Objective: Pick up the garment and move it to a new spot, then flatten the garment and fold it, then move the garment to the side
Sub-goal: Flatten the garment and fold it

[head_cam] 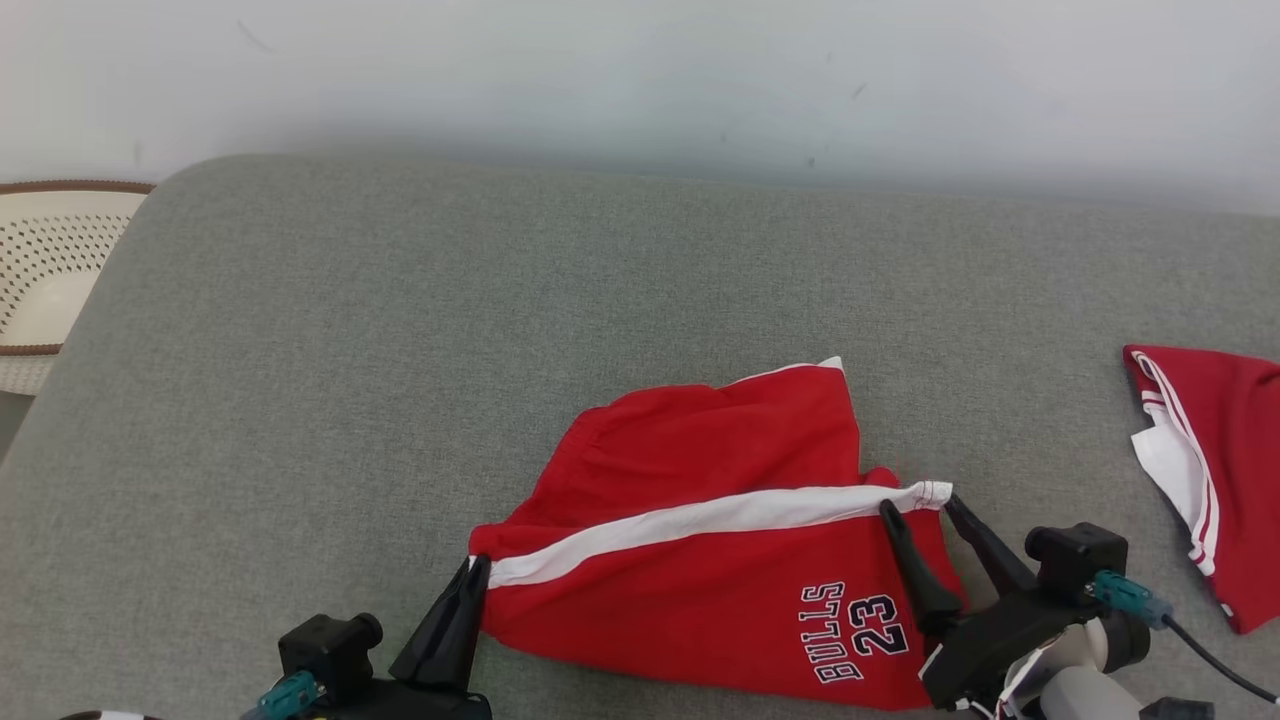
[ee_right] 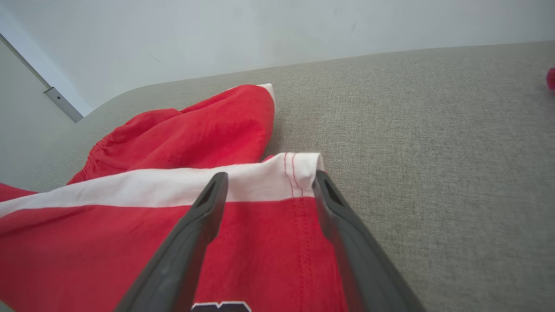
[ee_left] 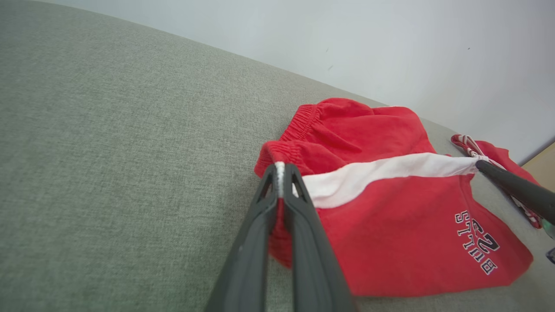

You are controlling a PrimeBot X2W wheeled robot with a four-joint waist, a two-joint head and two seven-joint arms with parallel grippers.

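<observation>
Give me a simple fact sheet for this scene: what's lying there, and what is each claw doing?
surface: grey cushion, pale wall behind
garment: red shorts, rumpled, with a white stripe and "BULLS 23" print
left gripper: shut on the waistband end of the stripe
right gripper: open, fingers either side of the stripe's hem end
also there: second red-and-white garment at the right edge; cream basket with holes, off the left edge
</observation>
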